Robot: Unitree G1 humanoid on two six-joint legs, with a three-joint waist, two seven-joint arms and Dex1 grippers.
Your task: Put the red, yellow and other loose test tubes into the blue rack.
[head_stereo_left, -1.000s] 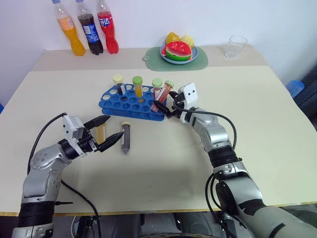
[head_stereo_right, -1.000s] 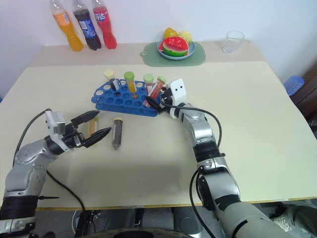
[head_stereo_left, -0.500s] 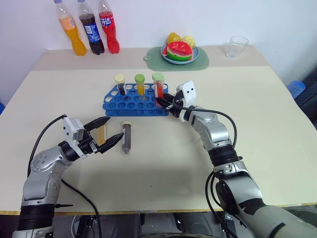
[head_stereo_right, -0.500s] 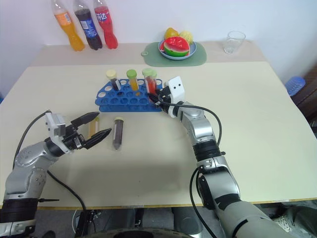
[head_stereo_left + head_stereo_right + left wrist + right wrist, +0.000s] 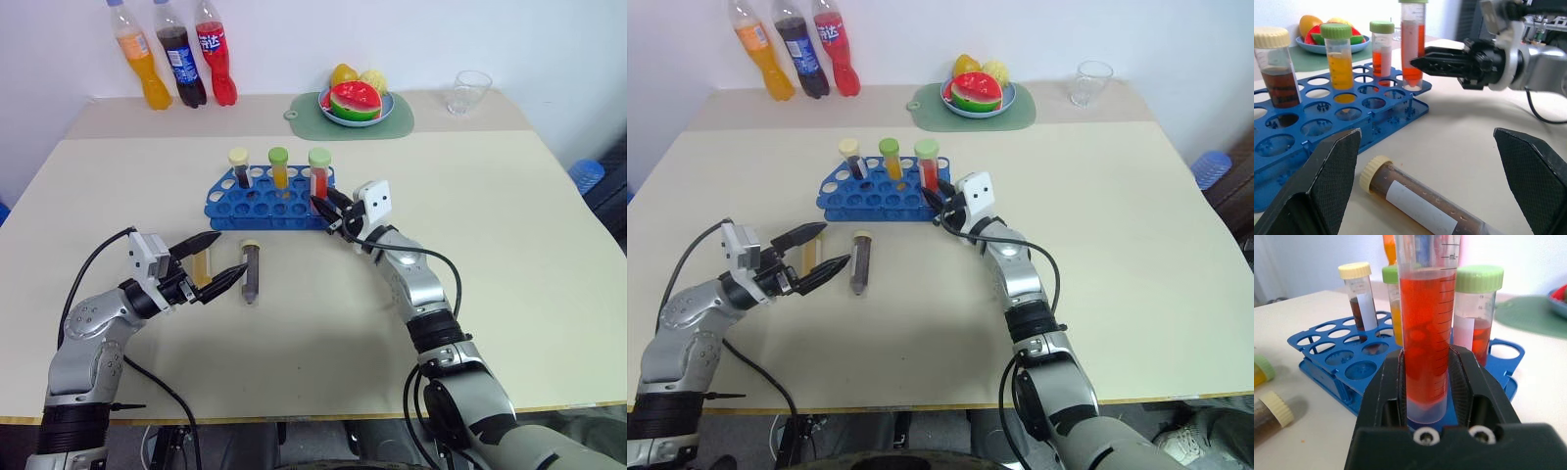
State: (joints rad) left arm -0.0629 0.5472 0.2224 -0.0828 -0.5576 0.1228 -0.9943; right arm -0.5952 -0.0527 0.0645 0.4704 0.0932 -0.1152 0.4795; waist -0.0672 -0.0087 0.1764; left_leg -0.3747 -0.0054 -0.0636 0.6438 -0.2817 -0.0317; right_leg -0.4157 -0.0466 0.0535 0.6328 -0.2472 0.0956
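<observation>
The blue rack (image 5: 257, 204) stands mid-table. A brown tube with a cream cap (image 5: 238, 166) and an orange tube with a green cap (image 5: 278, 166) stand in it. At its right end the red test tube (image 5: 1426, 333) is held upright above the rack, with my right gripper (image 5: 328, 205) shut on its lower part. Another red tube (image 5: 1479, 308) stands just behind it. My left gripper (image 5: 230, 254) is open, level over the table. A loose yellow tube (image 5: 201, 266) lies between its fingers. A loose brown tube with a cream cap (image 5: 250, 273) lies just past its fingertips.
Three soda bottles (image 5: 178, 54) stand at the back left. A green mat (image 5: 345, 119) with a plate of fruit (image 5: 354, 101) lies at the back centre. A clear glass (image 5: 471, 90) stands at the back right.
The red tube leaned tilted at the rack's right end between my right gripper's open fingers; now it is held upright above the rack. The rack has straightened. My left arm has not moved.
</observation>
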